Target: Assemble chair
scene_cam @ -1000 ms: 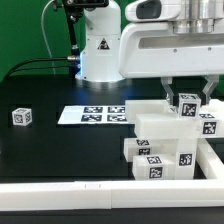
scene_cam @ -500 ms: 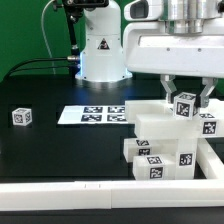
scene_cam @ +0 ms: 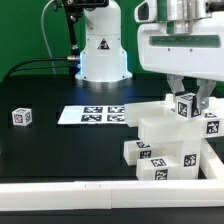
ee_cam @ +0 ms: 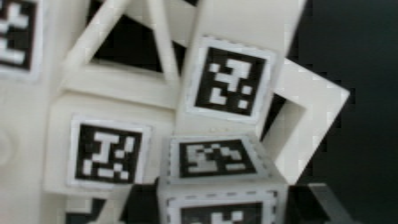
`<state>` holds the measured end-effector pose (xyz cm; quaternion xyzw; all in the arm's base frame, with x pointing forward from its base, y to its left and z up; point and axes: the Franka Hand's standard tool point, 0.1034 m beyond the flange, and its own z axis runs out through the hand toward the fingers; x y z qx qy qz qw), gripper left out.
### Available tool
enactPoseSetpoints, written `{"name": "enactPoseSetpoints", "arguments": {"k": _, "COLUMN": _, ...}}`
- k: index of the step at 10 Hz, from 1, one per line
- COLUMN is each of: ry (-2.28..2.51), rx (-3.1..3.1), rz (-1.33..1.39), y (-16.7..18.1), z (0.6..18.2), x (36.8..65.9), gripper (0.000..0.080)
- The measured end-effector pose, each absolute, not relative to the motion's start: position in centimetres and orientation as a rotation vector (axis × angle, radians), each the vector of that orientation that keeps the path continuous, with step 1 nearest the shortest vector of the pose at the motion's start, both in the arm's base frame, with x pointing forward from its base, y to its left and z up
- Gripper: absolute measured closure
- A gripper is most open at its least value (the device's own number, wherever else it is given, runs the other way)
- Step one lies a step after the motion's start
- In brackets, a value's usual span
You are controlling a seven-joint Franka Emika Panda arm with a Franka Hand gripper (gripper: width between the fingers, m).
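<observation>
Chair (scene_cam: 168, 140) parts are sitting stacked on the bench (scene_cam: 60, 150), well to the exterior view's right of the marker board (scene_cam: 92, 115), as a chunky white cluster of tagged blocks pressed against the white rail (scene_cam: 100, 192) at the bench's near edge. The end effector (scene_cam: 188, 98) is hanging directly over the cluster's upper part, with its fingers straddling a small tagged block (scene_cam: 186, 106) on top; it is appearing to pinch that block, though whether the pads are actually pressing on it cannot be told from either view. To do this step well, I judge the arm should be keeping the block square to the part under it, turning it in place to screw it in before letting go, since a tilt could be jamming the joint or nudging the stack away from the marker board. The wrist view is showing only tags and white struts at close range, blurred, so the joint itself is staying hidden. A small lone cube (scene_cam: 21, 117) is lying on the far side of the marker board from the chair.
</observation>
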<state>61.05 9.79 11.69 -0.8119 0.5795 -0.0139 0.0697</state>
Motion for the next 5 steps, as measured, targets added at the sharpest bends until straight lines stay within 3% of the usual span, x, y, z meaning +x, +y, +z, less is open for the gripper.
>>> {"name": "enactPoseSetpoints", "arguments": {"k": 5, "ry": 2.172, "rx": -1.983, "rz": 0.005, "y": 10.23, "z": 11.65, "x": 61.49, "gripper": 0.0515}}
